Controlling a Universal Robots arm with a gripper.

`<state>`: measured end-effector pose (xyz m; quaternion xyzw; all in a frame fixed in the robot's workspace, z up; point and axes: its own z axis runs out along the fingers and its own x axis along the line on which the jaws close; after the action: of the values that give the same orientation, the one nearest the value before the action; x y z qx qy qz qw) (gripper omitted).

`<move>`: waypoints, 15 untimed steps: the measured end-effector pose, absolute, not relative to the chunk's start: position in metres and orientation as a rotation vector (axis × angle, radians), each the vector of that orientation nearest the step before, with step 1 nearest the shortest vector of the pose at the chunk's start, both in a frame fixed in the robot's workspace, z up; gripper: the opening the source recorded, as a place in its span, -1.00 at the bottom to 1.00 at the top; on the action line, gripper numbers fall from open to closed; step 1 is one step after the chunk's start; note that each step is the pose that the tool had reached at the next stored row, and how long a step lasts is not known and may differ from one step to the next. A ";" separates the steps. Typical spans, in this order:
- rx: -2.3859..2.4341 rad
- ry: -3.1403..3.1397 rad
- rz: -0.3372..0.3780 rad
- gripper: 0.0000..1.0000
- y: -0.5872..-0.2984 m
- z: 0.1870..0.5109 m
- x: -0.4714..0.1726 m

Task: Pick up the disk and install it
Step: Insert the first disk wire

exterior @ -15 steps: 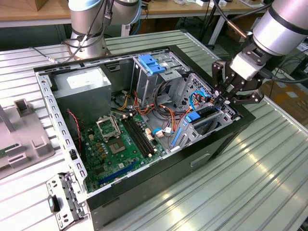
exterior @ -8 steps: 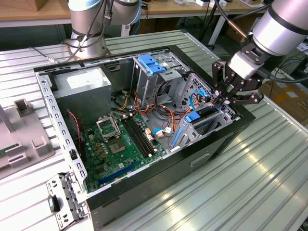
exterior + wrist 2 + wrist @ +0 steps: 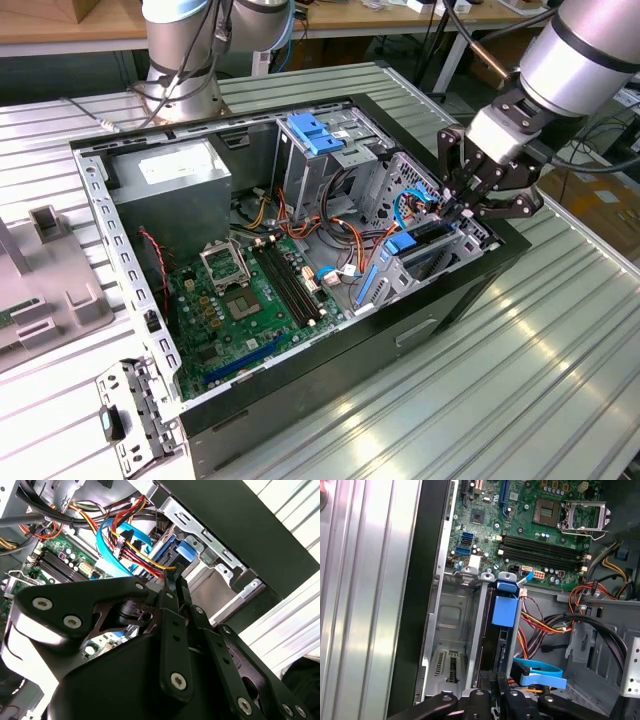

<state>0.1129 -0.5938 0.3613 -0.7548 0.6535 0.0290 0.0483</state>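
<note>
The disk (image 3: pixel 428 238) stands on edge in the drive bay at the corner of the open computer case (image 3: pixel 420 330), on the exterior view's right. Its blue tab (image 3: pixel 504 612) and blue side rail (image 3: pixel 164 554) show in the wrist views. My gripper (image 3: pixel 465 208) hangs right over the disk's outer end, with the black fingers (image 3: pixel 172 597) drawn together. In the first wrist view the gripper (image 3: pixel 497 682) sits at the disk's edge. Whether the tips touch the disk is hidden.
Inside the case are the green motherboard (image 3: pixel 240 300), a grey power-supply box (image 3: pixel 175 185), a light-blue latch (image 3: pixel 315 132) on the drive cage, and cable bundles (image 3: pixel 345 235) beside the bay. A loose metal bracket (image 3: pixel 135 415) lies on the slatted table. A second arm's base (image 3: pixel 185 50) stands behind.
</note>
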 end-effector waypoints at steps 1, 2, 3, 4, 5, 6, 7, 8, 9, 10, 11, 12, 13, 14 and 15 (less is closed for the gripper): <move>-2.291 2.003 0.088 -0.66 -0.594 0.361 0.113; -2.282 2.014 0.087 -0.66 -0.594 0.361 0.112; -2.267 2.030 0.086 -0.66 -0.594 0.361 0.112; -2.262 2.036 0.085 -0.66 -0.594 0.361 0.111; -2.258 2.040 0.085 -0.66 -0.593 0.360 0.109; -2.256 2.041 0.085 -0.66 -0.593 0.360 0.106; -2.255 2.043 0.085 -0.66 -0.592 0.360 0.103; -2.254 2.044 0.085 -0.66 -0.591 0.360 0.102; -2.252 2.046 0.085 -0.66 -0.590 0.360 0.099; -2.250 2.048 0.085 -0.66 -0.589 0.360 0.097; -2.249 2.049 0.085 -0.66 -0.589 0.360 0.097; -2.248 2.049 0.086 -0.66 -0.589 0.360 0.097; -2.248 2.049 0.086 -0.66 -0.589 0.360 0.097; -2.247 2.048 0.087 -0.66 -0.589 0.360 0.097; -2.247 2.048 0.088 -0.66 -0.589 0.360 0.097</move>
<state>0.0970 -0.5887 0.3598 -0.7378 0.6725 0.0288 0.0501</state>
